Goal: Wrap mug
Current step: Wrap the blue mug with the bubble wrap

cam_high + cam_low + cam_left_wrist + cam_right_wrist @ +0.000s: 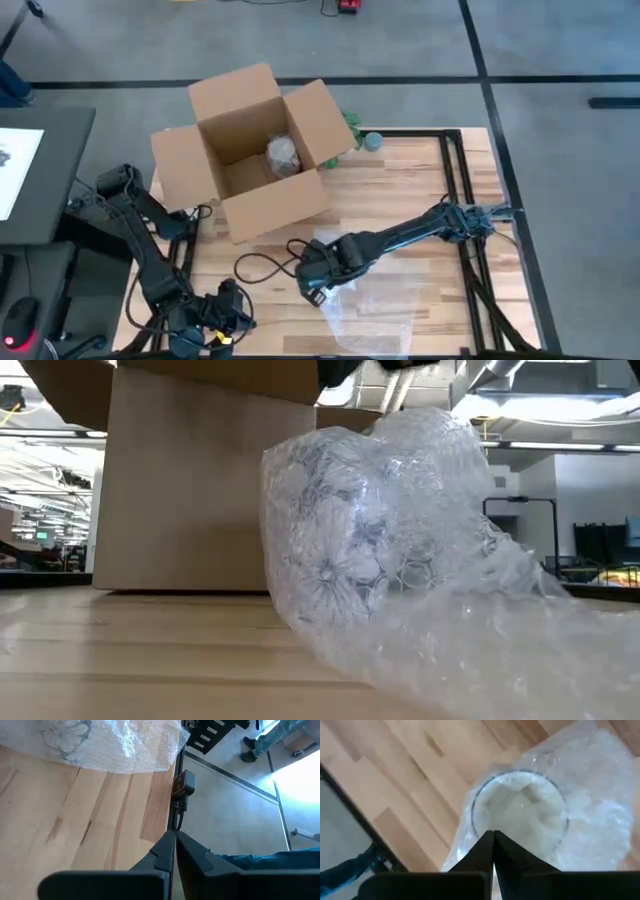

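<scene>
The mug (520, 812) stands upright on the table inside a bundle of clear bubble wrap (400, 560). Its round open mouth faces up in the right wrist view, and a flower pattern (340, 555) shows through the wrap. The rest of the wrap sheet (375, 305) trails over the table toward the near edge. My right gripper (493, 836) is shut and points down just over the near rim of the mug's mouth. My left gripper (175, 837) is shut and low at the table's near left corner (225, 322), apart from the wrap. My right gripper's shut fingertips hang over the wrapped rim of the mug (480, 827) from above. I cannot tell whether they touch the wrap or the rim, as the fingers themselves hide that spot.
An open cardboard box (250, 150) stands at the far left of the table with a wrapped bundle (283, 155) inside. A green thing (352, 125) and a small grey round thing (373, 141) lie beside its far right flap. A black cable (260, 262) loops in front of the box.
</scene>
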`<state>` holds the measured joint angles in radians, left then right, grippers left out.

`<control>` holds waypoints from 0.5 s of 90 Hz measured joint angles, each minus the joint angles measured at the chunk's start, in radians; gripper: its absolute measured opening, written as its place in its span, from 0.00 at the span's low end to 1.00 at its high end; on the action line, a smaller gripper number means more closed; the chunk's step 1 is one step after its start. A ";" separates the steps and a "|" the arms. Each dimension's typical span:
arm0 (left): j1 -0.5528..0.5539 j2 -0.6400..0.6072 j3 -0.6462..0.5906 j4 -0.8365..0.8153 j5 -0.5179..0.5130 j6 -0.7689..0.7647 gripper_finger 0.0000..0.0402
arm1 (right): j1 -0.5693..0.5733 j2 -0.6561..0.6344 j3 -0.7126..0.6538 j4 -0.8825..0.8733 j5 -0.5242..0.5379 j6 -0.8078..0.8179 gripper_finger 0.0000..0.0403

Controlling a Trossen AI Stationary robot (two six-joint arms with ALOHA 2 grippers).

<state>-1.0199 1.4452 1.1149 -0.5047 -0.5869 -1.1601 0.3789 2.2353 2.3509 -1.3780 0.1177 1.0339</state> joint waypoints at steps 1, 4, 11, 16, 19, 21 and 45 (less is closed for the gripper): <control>0.000 0.000 0.000 0.000 0.000 0.001 0.00 | 0.003 -0.007 0.001 -0.010 0.006 0.005 0.01; 0.000 0.000 0.000 0.000 0.000 0.005 0.00 | 0.011 -0.025 0.002 -0.046 0.031 0.017 0.02; 0.000 0.000 0.000 0.000 0.000 0.005 0.00 | 0.033 -0.050 0.002 -0.162 0.122 0.056 0.07; 0.000 0.000 0.000 0.000 0.001 0.006 0.00 | 0.038 -0.052 0.000 -0.200 0.161 0.081 0.11; 0.000 0.000 0.000 0.001 0.000 0.006 0.00 | 0.033 -0.052 -0.012 -0.186 0.167 0.078 0.14; 0.000 0.000 0.000 0.000 0.000 0.006 0.00 | 0.028 -0.052 -0.020 -0.176 0.165 0.072 0.15; 0.000 0.000 0.000 0.001 0.001 0.006 0.00 | -0.075 -0.046 -0.152 -0.093 0.034 0.002 0.42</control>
<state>-1.0203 1.4452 1.1152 -0.5039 -0.5858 -1.1542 0.3038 2.1888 2.1986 -1.4710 0.1516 1.0363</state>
